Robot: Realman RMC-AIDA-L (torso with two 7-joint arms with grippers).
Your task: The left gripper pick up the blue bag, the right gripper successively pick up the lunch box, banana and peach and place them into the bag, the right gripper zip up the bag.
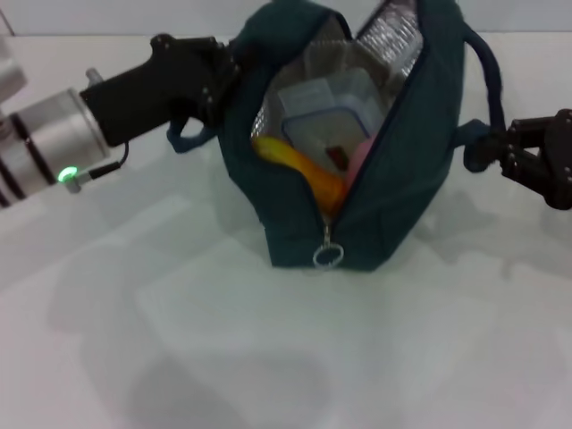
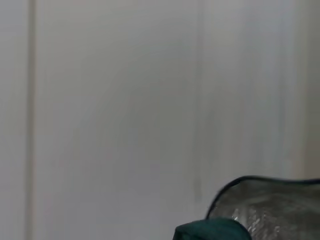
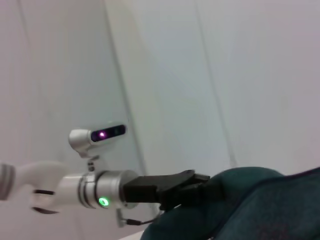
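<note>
The blue bag (image 1: 393, 206) stands open in the middle of the white table, its silver lining showing. Inside lie the clear lunch box (image 1: 326, 112), the yellow banana (image 1: 299, 168) and a strip of the pink peach (image 1: 357, 161). The zipper's ring pull (image 1: 328, 256) hangs at the bag's near end. My left gripper (image 1: 225, 79) is shut on the bag's left rim, beside one loop handle (image 1: 188, 138). My right gripper (image 1: 496, 154) sits at the bag's right side, right against the other handle (image 1: 490, 80). The right wrist view shows the left gripper (image 3: 202, 186) meeting the bag (image 3: 250, 210).
The white table (image 1: 268, 357) stretches out in front of the bag. The left wrist view shows only a pale wall and a corner of the bag's rim and lining (image 2: 270, 210).
</note>
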